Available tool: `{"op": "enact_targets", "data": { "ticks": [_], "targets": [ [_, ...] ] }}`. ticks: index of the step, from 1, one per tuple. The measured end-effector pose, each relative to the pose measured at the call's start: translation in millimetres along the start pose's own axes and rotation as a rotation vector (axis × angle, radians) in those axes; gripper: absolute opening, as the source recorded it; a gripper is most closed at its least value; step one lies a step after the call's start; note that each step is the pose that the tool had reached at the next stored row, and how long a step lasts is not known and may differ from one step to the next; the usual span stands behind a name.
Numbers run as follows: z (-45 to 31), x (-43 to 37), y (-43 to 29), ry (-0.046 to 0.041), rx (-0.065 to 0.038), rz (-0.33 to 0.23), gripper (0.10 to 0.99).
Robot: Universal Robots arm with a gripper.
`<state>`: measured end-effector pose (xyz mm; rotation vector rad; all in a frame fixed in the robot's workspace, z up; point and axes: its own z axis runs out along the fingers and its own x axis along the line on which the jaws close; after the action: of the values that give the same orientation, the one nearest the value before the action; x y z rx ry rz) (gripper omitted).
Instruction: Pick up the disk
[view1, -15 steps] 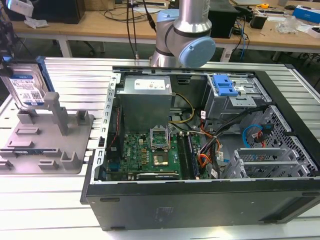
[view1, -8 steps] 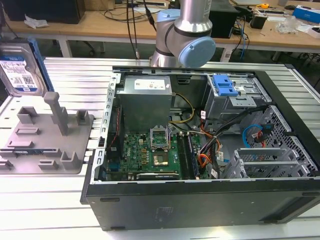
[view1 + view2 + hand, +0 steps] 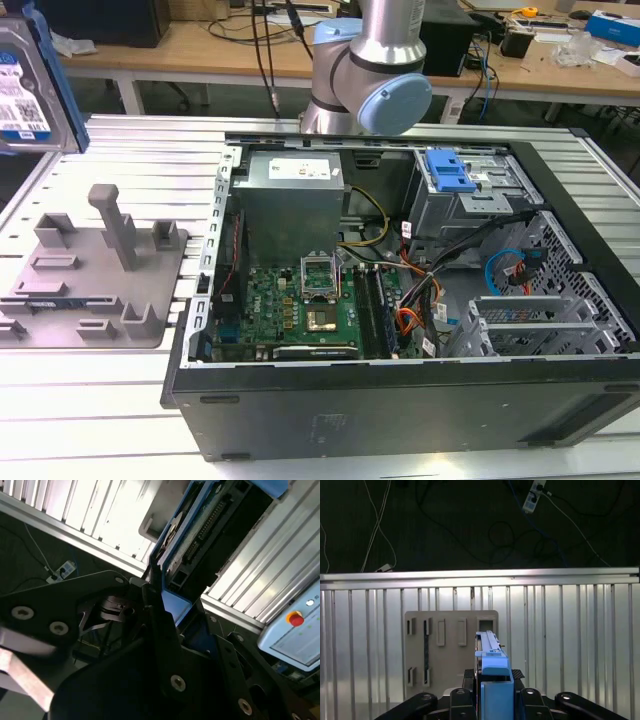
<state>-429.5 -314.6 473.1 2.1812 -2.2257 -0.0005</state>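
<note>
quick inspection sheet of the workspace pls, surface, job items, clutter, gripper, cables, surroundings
surface: ribbed aluminium table, also seen from above in the first wrist view.
job's things: disk is up in the air at the exterior view's left edge, label facing the camera; in both wrist views it sits edge-on between the fingers.
clutter: grey holder with upright posts lies on the table; open computer case beside it, with a blue caddy inside.
gripper: gripper is shut on the disk's blue rail.
cables: bundled wires inside the case; loose cables and a power strip on the floor.
surroundings: wooden benches behind; a panel with a red button.
</note>
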Motion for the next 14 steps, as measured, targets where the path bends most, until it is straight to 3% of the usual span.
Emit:
{"op": "enact_targets", "data": {
  "ticks": [5, 7, 14],
  "targets": [
    [-31.3, 4.4, 0.5, -0.0001, 0.000, 0.000, 0.369],
    [-39.7, 5.4, 0.7, -0.0002, 0.000, 0.000, 0.369],
    [-40.5, 5.7, 0.6, -0.0006, 0.000, 0.000, 0.369]
  ]
}}
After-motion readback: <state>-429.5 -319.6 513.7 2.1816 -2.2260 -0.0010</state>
